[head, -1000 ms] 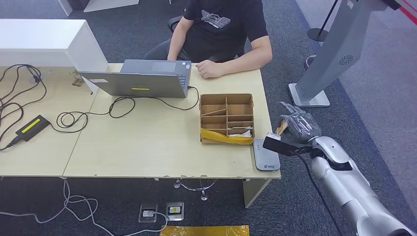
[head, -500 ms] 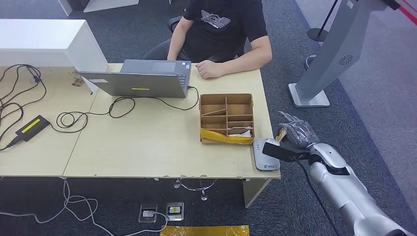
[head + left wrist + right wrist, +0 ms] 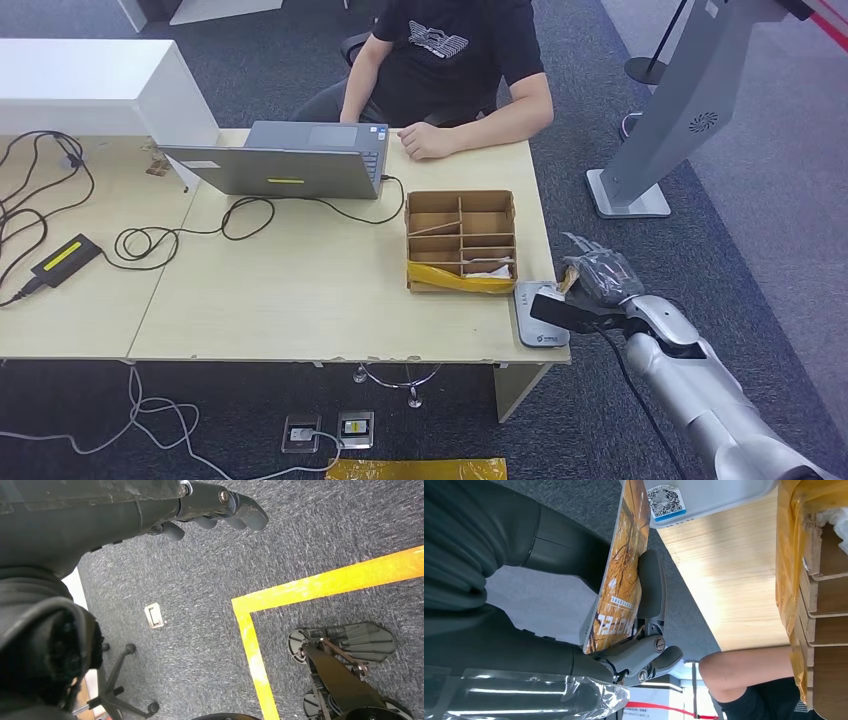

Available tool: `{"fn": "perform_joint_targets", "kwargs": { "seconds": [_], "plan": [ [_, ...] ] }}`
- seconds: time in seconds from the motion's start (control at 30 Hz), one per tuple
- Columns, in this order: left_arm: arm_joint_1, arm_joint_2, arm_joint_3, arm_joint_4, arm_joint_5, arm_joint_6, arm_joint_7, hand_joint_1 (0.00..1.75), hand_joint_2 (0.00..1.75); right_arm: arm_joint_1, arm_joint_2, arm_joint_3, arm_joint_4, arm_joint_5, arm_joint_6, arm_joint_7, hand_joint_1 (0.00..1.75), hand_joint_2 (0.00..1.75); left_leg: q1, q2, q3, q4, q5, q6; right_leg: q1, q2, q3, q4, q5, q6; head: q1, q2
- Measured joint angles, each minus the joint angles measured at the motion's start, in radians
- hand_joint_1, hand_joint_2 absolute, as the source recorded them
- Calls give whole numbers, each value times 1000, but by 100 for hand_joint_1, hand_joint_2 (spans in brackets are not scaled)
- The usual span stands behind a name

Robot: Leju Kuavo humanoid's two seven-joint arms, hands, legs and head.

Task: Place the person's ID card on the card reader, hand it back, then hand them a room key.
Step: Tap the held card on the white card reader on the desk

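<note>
Card nearly at the reader

Our right hand [image 3: 597, 283] pinches the card [image 3: 620, 575] just beside the reader [image 3: 538, 318]; a thin edge grip could let it slip. Our left hand [image 3: 200, 507] hangs empty, fingers loosely apart.

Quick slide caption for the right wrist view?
Right hand holds a yellow printed card on edge beside the grey reader at the table corner.

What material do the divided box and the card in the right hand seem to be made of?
Divided box: likely brown corrugated cardboard, matte, with raw layered edges and yellow tape along one side. Card, held by the right hand: probably thin rigid plastic, smooth, with a printed picture.
</note>
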Motion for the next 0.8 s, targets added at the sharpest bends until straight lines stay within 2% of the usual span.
{"fn": "perform_joint_targets", "kwargs": {
  "seconds": [0.8],
  "plan": [
    [0, -1, 0, 0, 0, 0, 0, 0, 0, 0, 4, 7, 8, 0, 0, 0, 175, 175, 0, 0, 0, 0, 0, 0, 0, 0, 0, 0, 0, 0, 0, 0]
  ]
}}
